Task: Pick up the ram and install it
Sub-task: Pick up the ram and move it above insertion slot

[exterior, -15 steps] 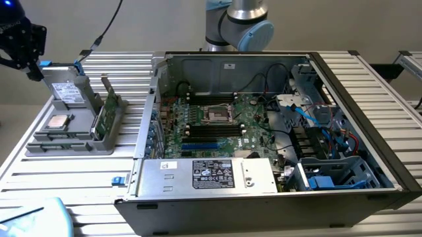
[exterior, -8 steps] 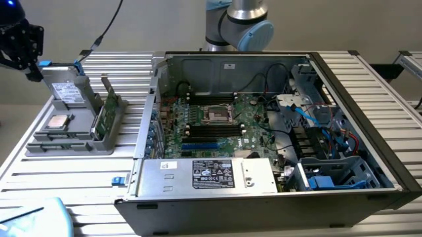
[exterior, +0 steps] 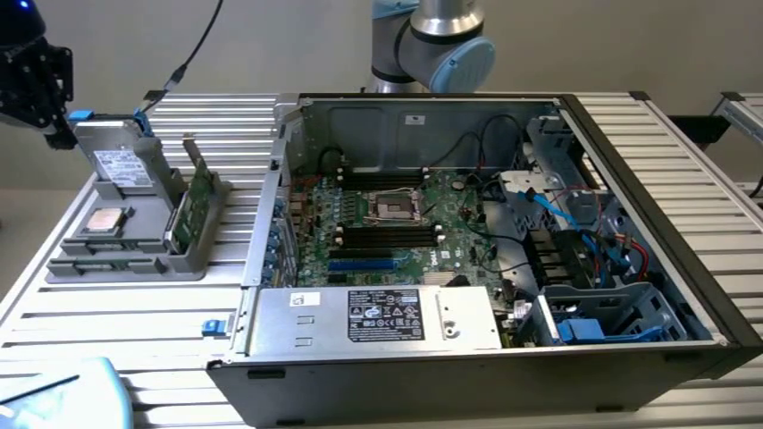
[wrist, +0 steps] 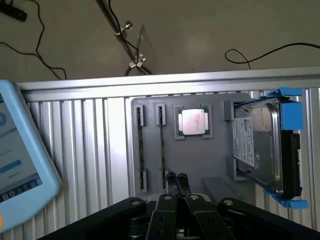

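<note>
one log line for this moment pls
gripper shut, empty | near tray | ram upright in tray, not yet picked up | computer case open

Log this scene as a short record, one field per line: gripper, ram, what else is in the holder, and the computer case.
gripper: gripper shut, nothing seen in it, above the grey holder
ram: ram stands on edge in a slot of the holder, not picked up
also in holder: processor chip lying flat; hard drive upright in a blue bracket
computer case: computer case open, motherboard exposed, to the exterior view's right of the holder
surface: slatted metal table
</note>
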`<state>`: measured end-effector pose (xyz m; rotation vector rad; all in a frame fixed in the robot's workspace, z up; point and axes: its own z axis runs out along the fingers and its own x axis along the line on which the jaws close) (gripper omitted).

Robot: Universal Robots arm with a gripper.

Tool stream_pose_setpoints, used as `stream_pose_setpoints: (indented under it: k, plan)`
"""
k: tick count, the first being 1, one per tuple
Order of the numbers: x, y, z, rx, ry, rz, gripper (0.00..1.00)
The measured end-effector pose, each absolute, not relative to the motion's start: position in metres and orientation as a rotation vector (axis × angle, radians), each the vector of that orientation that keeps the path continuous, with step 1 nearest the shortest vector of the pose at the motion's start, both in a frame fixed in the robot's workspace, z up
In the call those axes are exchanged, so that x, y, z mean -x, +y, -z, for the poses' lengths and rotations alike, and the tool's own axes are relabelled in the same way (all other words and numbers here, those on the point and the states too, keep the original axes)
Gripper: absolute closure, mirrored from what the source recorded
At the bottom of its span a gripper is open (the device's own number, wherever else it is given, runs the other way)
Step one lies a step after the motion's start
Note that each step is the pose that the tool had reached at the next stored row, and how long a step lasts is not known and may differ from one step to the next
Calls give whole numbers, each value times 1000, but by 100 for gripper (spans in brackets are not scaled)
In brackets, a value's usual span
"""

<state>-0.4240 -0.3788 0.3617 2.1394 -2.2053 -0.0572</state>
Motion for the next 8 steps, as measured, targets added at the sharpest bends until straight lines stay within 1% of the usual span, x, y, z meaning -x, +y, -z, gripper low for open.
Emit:
stream_pose_setpoints:
  k: [6, 7, 8]
  plan:
    - [424, -379, -361, -2200, -2139, 57, 89]
    - [424, -379, -361, -2200, -2139, 57, 88]
    - [424, -379, -361, -2200, -2139, 57, 82]
